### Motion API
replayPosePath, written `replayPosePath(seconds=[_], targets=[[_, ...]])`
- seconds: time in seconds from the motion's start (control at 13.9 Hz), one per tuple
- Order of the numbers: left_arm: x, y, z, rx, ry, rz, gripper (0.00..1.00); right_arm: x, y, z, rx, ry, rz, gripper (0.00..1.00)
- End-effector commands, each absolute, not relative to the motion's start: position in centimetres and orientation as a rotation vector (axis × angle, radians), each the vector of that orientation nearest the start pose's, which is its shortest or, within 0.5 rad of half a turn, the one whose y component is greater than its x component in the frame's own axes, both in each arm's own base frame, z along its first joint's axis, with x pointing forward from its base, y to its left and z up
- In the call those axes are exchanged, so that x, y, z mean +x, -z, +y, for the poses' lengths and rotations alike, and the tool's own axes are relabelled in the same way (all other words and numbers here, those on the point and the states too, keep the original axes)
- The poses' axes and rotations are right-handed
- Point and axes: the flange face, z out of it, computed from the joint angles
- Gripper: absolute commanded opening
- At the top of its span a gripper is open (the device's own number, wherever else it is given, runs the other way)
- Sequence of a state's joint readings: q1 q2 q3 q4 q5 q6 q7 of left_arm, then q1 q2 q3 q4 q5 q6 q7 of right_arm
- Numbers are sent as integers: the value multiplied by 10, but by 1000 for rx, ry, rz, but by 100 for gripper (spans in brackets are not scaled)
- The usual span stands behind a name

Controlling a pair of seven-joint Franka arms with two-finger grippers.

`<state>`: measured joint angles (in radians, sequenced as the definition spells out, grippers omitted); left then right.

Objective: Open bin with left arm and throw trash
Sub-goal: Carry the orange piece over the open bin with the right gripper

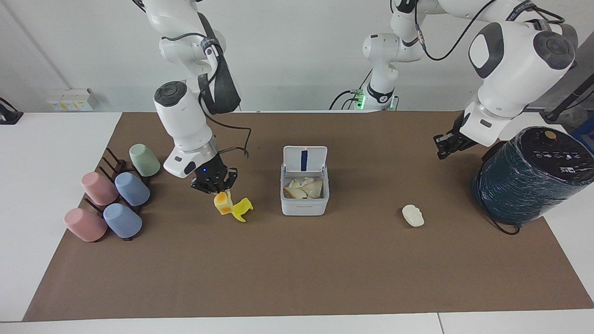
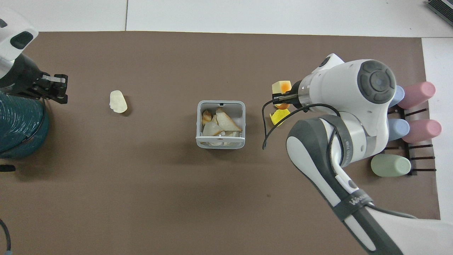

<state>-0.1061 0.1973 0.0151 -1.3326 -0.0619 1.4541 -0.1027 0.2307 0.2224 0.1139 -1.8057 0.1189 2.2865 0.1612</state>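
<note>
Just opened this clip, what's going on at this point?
The bin sits with its lid up and scraps already inside. The right gripper holds the yellow-orange block in the air over the bright yellow scrap, which lies on the mat beside the bin. The left gripper hangs by the dark wrapped cylinder, holding nothing. The off-white lump lies untouched toward the left arm's end of the table.

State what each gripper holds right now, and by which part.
The right gripper holds the yellow-orange block by its top end, raised over the yellow scrap. The left gripper holds nothing.
</note>
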Motion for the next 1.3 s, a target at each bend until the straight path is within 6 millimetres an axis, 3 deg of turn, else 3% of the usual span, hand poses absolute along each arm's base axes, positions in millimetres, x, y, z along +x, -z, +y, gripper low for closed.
replayPosePath(seconds=[0.0,0.14,0.29,0.43,0.5,0.58,0.79,0.86,0.94,1.08,1.22], targets=[[581,-632,-54,-3179,-131,67,0,600,-448,260,-2880,368,-113,0],[575,-639,-43,-3179,-137,85,5,591,-451,287,-2848,390,-88,0],[570,-645,-43,-3179,-134,135,31,581,-452,309,-2829,398,-110,0],[571,-644,-44,-3178,-126,142,78,577,-448,319,-2828,388,-135,3],[572,-644,-44,-3178,-121,141,92,575,-448,321,-2829,383,-144,3],[572,-641,-44,-3177,-119,140,100,570,-449,329,-2823,380,-161,4],[574,-629,-44,-3179,-48,138,100,562,-444,338,-2803,330,-94,13],[572,-628,-47,-3150,-20,150,100,553,-440,352,-2797,304,-93,15],[572,-627,-47,-3110,-8,163,100,553,-436,350,-2805,285,-83,17],[572,-627,-47,-3102,-5,168,100,553,-436,350,-2805,283,-77,36],[572,-623,-47,-3099,-7,168,100,553,-436,350,-2805,281,-78,61]])
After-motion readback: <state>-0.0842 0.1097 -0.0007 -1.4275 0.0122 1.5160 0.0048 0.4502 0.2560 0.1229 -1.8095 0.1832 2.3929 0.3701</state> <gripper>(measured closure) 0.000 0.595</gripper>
